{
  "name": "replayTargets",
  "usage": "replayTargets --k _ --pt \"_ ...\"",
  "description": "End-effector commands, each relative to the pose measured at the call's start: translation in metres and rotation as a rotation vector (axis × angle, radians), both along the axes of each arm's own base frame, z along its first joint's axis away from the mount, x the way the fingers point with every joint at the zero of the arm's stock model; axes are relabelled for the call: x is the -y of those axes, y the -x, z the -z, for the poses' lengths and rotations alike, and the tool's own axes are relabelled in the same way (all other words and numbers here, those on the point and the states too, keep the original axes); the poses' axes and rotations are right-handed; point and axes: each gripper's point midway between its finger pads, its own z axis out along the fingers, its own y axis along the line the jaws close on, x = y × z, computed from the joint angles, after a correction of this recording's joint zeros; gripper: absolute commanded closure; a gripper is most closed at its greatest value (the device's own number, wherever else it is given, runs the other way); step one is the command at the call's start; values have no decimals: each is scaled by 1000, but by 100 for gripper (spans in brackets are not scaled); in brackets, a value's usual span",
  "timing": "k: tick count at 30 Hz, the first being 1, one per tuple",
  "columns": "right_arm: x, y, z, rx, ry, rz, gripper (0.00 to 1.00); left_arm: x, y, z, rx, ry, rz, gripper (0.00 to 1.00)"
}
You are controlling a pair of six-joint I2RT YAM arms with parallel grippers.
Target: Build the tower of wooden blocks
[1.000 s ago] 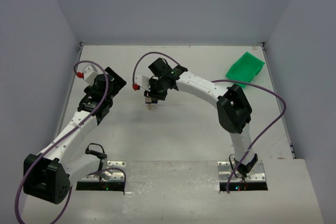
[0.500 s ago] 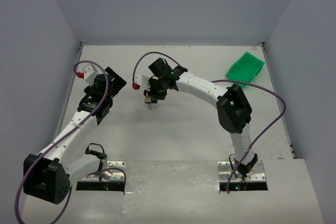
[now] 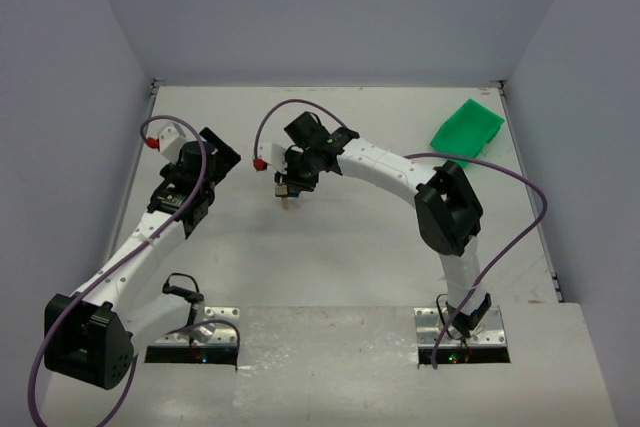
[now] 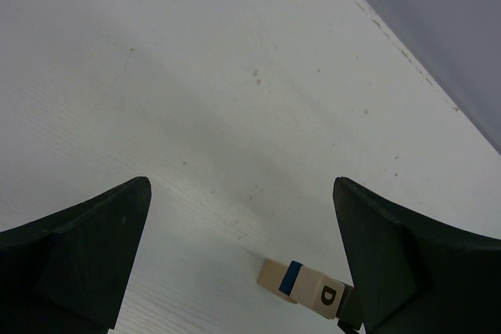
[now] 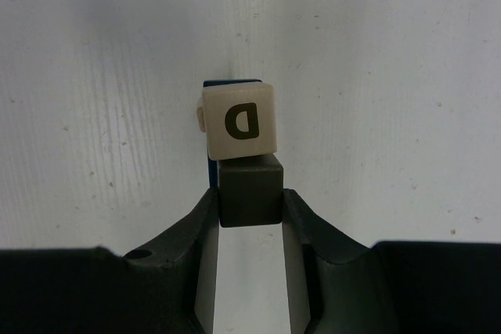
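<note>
The wood block tower point(image 3: 288, 199) stands mid-table: a tan block at the bottom, a thin dark blue block point(image 4: 290, 277), then a tan block marked "D" point(image 5: 239, 121). My right gripper point(image 5: 250, 197) is shut on a dark block point(image 5: 249, 189) and holds it right beside the D block. I cannot tell whether they touch. From above, the right gripper point(image 3: 290, 185) hides most of the tower. My left gripper point(image 4: 241, 193) is open wide and empty. It hangs left of the tower, and the top view point(image 3: 220, 152) shows it well apart from the tower.
A green plastic bin point(image 3: 467, 130) lies tilted at the back right, near the wall. Grey walls close the table on three sides. The right arm's cable loops over the right half.
</note>
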Motion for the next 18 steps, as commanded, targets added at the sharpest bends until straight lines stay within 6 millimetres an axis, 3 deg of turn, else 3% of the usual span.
replayTargets --k 1,18 --pt "-9 -1 -31 52 -66 1 70 1 -7 -24 82 16 4 0" --pt "-11 2 -33 43 -82 -8 69 2 -7 -25 84 17 8 0"
